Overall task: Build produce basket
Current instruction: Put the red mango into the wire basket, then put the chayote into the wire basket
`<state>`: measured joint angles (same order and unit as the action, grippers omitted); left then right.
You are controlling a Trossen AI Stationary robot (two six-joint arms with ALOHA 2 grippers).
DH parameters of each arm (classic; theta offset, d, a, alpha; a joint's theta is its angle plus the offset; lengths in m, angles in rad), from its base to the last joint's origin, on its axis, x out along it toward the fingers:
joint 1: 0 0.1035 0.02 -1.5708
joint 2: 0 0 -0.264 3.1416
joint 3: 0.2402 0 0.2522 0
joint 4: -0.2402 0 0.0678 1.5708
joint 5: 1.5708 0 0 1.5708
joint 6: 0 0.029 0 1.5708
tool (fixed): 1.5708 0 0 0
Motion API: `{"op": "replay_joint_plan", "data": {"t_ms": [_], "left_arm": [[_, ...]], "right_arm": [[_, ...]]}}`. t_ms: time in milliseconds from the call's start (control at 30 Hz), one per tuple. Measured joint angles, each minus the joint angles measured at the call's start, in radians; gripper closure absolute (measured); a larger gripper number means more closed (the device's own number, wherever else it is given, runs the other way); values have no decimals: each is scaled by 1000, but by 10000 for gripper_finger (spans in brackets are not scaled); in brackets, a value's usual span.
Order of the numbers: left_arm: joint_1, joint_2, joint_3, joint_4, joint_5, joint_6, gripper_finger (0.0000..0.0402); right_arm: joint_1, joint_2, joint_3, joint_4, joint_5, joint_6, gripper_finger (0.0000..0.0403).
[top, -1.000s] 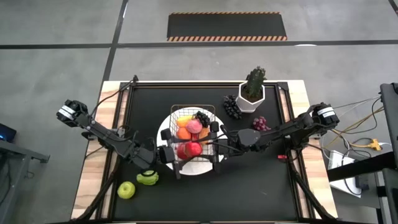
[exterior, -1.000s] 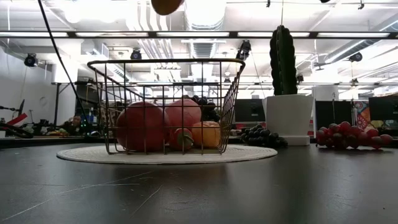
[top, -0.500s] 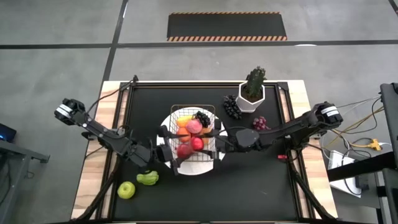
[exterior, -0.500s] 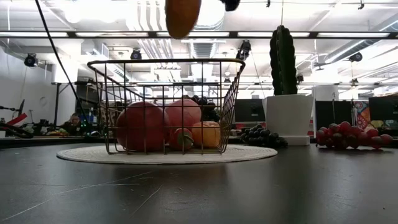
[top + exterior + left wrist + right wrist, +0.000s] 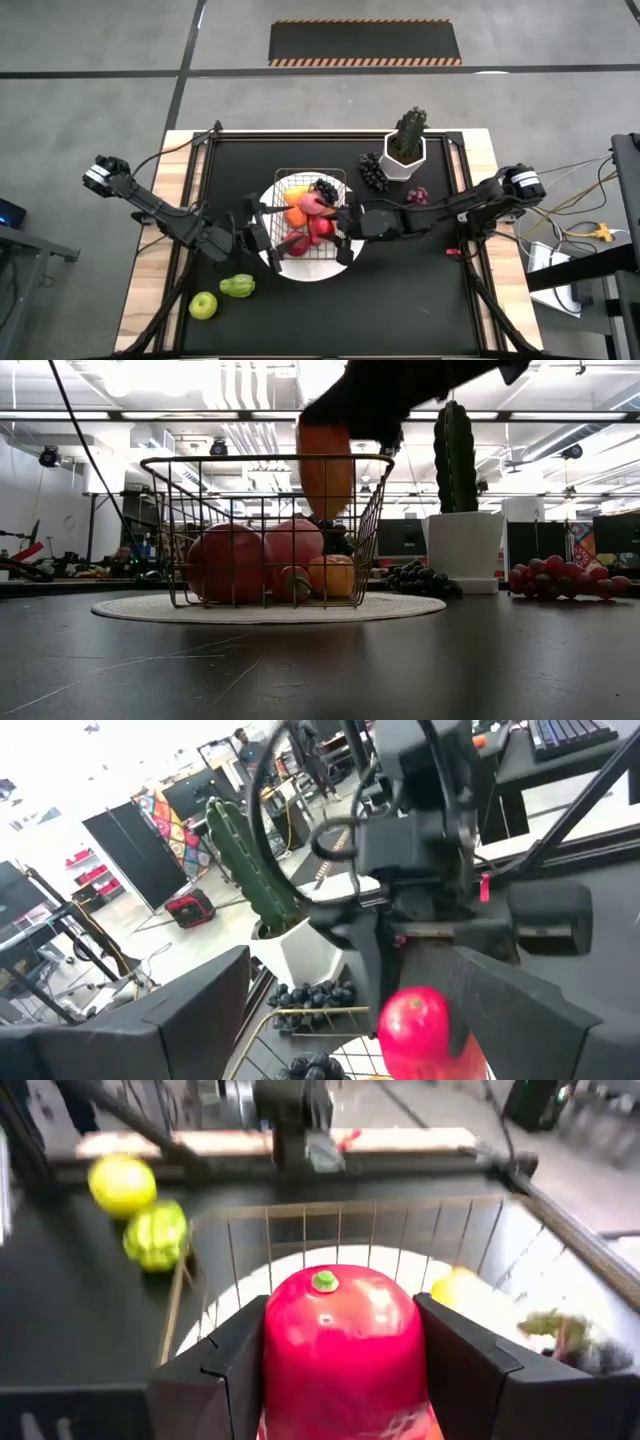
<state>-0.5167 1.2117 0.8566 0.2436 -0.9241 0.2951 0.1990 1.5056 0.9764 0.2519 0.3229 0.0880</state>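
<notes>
The wire basket (image 5: 296,182) stands on a round white plate (image 5: 346,256) at the table's middle and holds several pieces of produce, among them a big red apple (image 5: 228,565). My right gripper (image 5: 328,224) reaches over the basket from the right, shut on a red-and-orange fruit (image 5: 340,1335). That fruit (image 5: 326,472) hangs half below the basket's rim (image 5: 240,459). My left gripper (image 5: 260,236) stands open at the basket's left side with nothing between its fingers. My right gripper pinches the fruit's two opposite sides (image 5: 272,1350) between its two fingers (image 5: 455,1365). The fruit's end with the green stem dot points up and back toward the wrist. The fingers come from the table's right, slanting slightly down. The fruit is lowered to just above the produce in the basket.
A green apple (image 5: 204,304) and a green pepper (image 5: 238,287) lie near the front left. At the back right a white pot with a spiky plant (image 5: 406,150) stands beside dark grapes (image 5: 373,172) and red grapes (image 5: 417,196).
My right gripper has come down and toward the table's left with the fruit, tipping forward; the fruit has sunk from above the basket to half below its rim. My left gripper has drawn back a little from the basket toward the table's left.
</notes>
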Motion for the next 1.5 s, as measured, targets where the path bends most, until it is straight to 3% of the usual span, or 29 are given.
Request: {"op": "replay_joint_plan", "data": {"t_ms": [400, 633, 833, 1167, 1367, 1500], "left_arm": [[0, -3, 0, 0, -6, 0, 77], [0, -3, 0, 0, -6, 0, 77], [0, -3, 0, 0, -6, -1, 77], [-6, 27, 0, 0, -6, -65, 77], [-43, 58, 0, -75, 12, -228, 77], [-106, 63, 26, -75, 99, -264, 77]], "right_arm": [[-4, 40, -4, -37, 0, 51, 203], [-4, 70, -4, -50, 0, 52, 112], [-4, 73, -4, -71, 0, 69, 74], [-4, 20, -4, -106, -1, 24, 76], [-3, -61, -4, -172, -8, -14, 76], [0, -116, -4, -225, -8, -38, 76]]}}
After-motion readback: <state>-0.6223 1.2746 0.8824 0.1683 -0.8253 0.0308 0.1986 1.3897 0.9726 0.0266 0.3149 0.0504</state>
